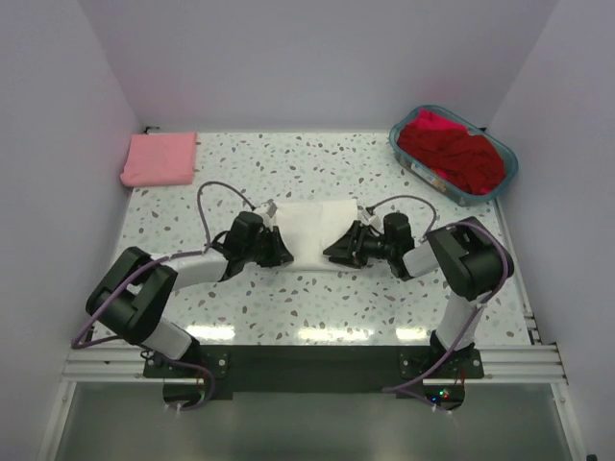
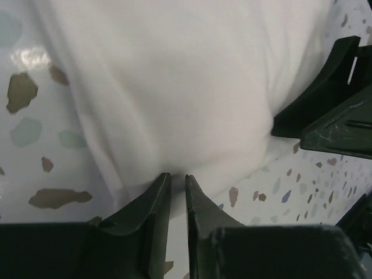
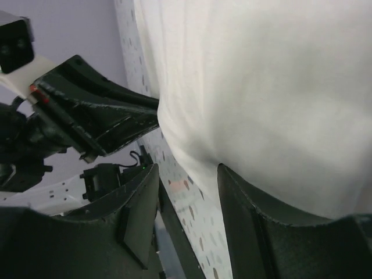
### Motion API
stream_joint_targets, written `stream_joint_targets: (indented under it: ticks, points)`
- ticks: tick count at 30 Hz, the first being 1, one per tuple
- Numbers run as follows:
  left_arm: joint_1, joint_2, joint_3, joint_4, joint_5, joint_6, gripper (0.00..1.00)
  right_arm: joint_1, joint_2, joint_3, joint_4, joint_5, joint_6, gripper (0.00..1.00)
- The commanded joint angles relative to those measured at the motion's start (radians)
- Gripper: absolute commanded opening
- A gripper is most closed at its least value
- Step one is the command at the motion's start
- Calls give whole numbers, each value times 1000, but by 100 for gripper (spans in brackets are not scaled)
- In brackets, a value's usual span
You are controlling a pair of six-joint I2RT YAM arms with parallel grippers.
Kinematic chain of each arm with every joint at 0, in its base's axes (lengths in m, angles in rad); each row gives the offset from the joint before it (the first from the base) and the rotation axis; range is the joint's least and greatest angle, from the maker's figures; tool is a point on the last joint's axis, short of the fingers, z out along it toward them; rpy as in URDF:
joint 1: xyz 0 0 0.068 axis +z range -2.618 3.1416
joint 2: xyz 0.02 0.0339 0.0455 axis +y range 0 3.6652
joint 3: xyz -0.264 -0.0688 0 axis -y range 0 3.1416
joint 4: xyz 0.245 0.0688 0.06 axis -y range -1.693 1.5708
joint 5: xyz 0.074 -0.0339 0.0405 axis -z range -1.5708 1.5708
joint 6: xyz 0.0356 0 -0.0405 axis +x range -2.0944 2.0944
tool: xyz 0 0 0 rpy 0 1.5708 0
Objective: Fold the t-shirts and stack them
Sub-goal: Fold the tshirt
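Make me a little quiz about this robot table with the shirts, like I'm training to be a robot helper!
1. True or false: the pink t-shirt lies folded at the table's far left corner.
2. Where are the red t-shirts? A: in the teal basket; B: under the arms; C: on the floor.
3. Short answer: which t-shirt do the left gripper and the right gripper both reach?
Key: 1 true; 2 A; 3 the white t-shirt.

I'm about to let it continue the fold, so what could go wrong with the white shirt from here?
The left gripper seems to be just over the very edge of the white t-shirt, not pinching it, so it may slip. The right gripper is only part shut, so a lift now could skew the fold.
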Motion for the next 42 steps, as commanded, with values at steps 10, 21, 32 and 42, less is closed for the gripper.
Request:
stream_joint_targets:
  ticks: [10,21,32,42]
  points:
    - [9,-190,-118,-50,-86,-99,22,-131,-2,-232,446,-50,118,50]
    - [69,-131,27,144,-93,-143,33,-100,-197,96,21,77,12,53]
    - [140,218,43,330,-56,-246,26,-117,199,125,237,143,52,53]
    - [213,71,-31,384,-73,-277,24,-195,93,84,173,100,-11,54]
